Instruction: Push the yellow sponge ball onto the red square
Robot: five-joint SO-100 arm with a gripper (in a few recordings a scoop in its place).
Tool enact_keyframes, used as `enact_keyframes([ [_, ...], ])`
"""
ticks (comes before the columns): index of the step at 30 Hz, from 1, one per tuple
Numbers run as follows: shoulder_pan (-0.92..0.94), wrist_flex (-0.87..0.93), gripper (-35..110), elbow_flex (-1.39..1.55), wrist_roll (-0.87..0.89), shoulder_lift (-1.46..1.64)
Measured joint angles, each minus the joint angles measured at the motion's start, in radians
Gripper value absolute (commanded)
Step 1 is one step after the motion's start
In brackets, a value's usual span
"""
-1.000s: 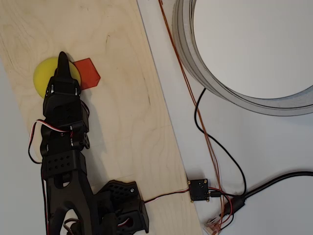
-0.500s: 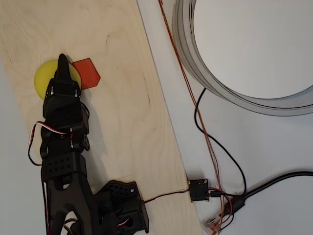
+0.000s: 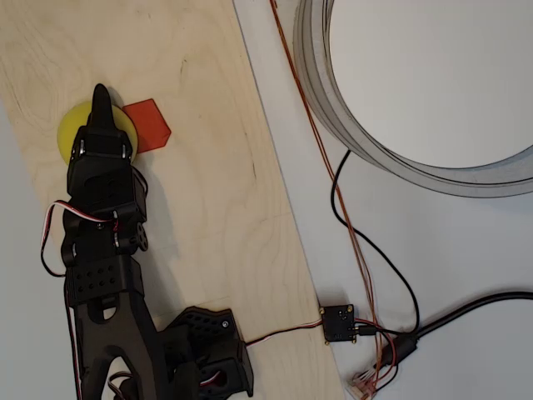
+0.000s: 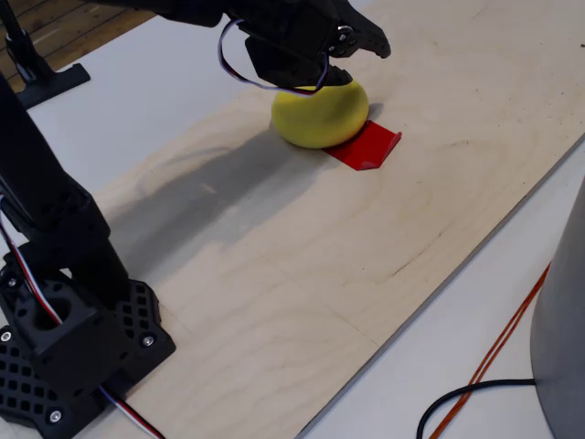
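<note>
The yellow sponge ball rests on the plywood board, its right edge touching the left edge of the red square. My black gripper reaches over the top of the ball and covers its middle in the overhead view. Its fingers are part open with nothing between them. In the fixed view the fingertip juts past the ball, above bare board.
The plywood board runs diagonally, with white table on both sides. A large grey ring lies to the right. Black and orange cables and a small circuit box sit right of the board. The arm's base stands at the board's near end.
The gripper has shifted slightly left and forward over the ball in the overhead view. The ball and the red square stay about where they were.
</note>
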Motion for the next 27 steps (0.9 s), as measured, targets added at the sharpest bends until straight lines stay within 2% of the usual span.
enact_keyframes([
  [6,0.0,0.069,18,-0.064,-0.025,0.017],
  [22,-0.187,0.069,21,-0.063,0.236,0.012],
  [27,-0.207,-0.015,20,0.032,0.267,0.014],
])
